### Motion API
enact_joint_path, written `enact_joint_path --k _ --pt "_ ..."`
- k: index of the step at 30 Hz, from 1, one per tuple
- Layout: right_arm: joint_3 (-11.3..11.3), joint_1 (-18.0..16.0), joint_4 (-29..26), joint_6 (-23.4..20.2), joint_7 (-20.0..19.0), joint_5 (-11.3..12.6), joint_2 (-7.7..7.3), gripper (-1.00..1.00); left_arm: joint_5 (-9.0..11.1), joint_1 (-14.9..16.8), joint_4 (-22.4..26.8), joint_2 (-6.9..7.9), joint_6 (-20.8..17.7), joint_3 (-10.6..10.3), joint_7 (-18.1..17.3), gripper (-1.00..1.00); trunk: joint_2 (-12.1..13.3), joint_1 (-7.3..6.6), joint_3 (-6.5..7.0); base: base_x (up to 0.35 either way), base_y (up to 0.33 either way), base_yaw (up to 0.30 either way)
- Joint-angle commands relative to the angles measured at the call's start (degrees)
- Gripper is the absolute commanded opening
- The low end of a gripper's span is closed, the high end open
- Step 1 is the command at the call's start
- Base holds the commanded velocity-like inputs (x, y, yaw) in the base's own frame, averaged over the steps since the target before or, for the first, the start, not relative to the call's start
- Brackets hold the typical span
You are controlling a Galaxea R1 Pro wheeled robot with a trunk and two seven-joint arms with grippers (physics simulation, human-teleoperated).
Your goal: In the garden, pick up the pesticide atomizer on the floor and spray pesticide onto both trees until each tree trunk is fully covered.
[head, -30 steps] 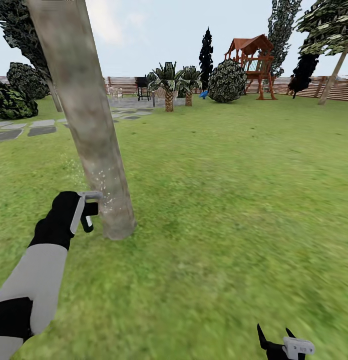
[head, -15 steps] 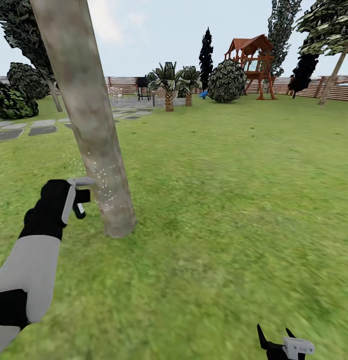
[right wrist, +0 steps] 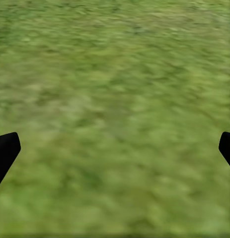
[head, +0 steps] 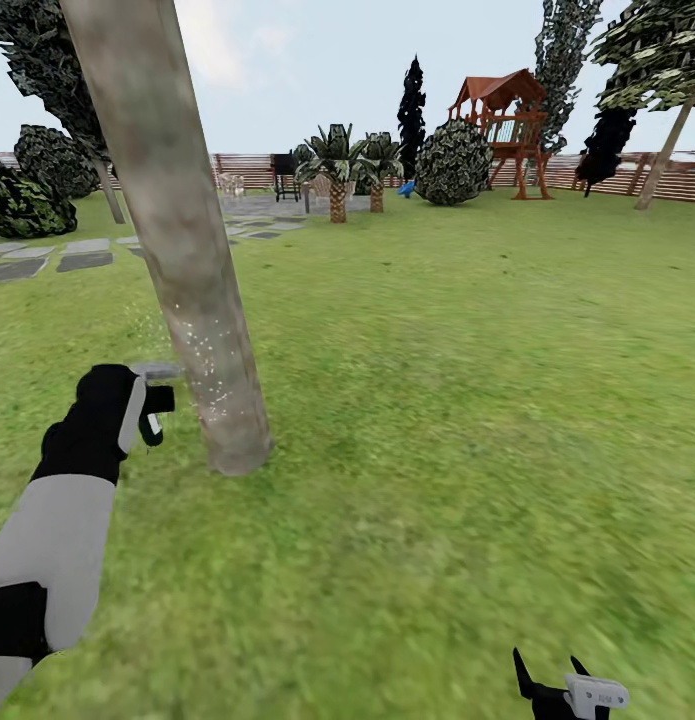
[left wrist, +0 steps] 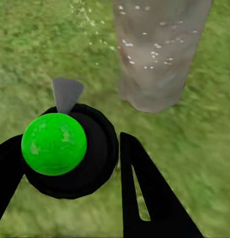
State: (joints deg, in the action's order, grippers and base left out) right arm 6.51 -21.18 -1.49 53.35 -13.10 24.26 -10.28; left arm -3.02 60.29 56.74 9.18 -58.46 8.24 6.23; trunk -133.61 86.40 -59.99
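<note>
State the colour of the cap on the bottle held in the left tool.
Bright green cap, clearest in the left wrist view.

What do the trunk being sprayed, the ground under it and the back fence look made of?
Tree trunk: bark-like, matte, pale grey-brown with blotchy mottling; white specks dot its lower part. Ground: grass, a mottled green lawn texture, blurry up close. Fence: probably wood, brown horizontal slats, too far to judge the finish.

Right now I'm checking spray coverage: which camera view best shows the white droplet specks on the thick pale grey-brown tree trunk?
The left wrist view: the thick pale grey-brown tree trunk is close, with the white specks distinct. The head view shows the whole lower trunk, its specks smaller. The right wrist view shows grass.
</note>
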Motion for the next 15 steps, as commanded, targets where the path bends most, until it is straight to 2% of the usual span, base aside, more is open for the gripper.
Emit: enact_joint_path --k 1,3,6,8,11,13,15 --pt "0.00 0.00 0.00 0.00 0.00 0.00 0.02 1.00 0.62 -0.19 -0.02 0.63 0.10 -0.04 0.01 -1.00 0.00 0.00 0.00 0.000 0.000 0.000" --pt "0.00 0.00 0.00 0.00 0.00 0.00 0.03 1.00 0.57 -1.11 -0.08 0.96 0.38 -0.24 0.01 -1.00 0.00 0.00 0.00 0.000 0.000 0.000" --pt "0.00 0.00 0.00 0.00 0.00 -0.05 0.07 1.00 0.55 -4.17 0.02 -0.19 0.82 -0.48 0.13 -1.00 0.00 0.00 0.00 0.000 0.000 0.000" --pt "0.00 0.00 0.00 0.00 0.00 -0.06 0.08 1.00 0.56 -4.96 0.03 -1.49 0.97 -0.46 0.17 -1.00 0.00 0.00 0.00 0.000 0.000 0.000" --pt "0.00 0.00 0.00 -0.04 0.00 -0.07 0.08 1.00 0.49 -6.09 0.06 -4.89 1.07 -0.52 0.27 -1.00 0.00 0.00 0.00 0.000 0.000 0.000" --pt "0.00 0.00 0.00 -0.06 0.00 -0.08 0.07 1.00 0.51 -7.44 0.12 -6.18 1.13 -0.53 0.30 -1.00 0.00 0.00 0.00 0.000 0.000 0.000" --pt "0.00 0.00 0.00 -0.07 0.00 -0.09 0.06 1.00 0.50 -9.24 0.00 -6.63 1.36 -0.51 0.39 -1.00 0.00 0.00 0.00 0.000 0.000 0.000"
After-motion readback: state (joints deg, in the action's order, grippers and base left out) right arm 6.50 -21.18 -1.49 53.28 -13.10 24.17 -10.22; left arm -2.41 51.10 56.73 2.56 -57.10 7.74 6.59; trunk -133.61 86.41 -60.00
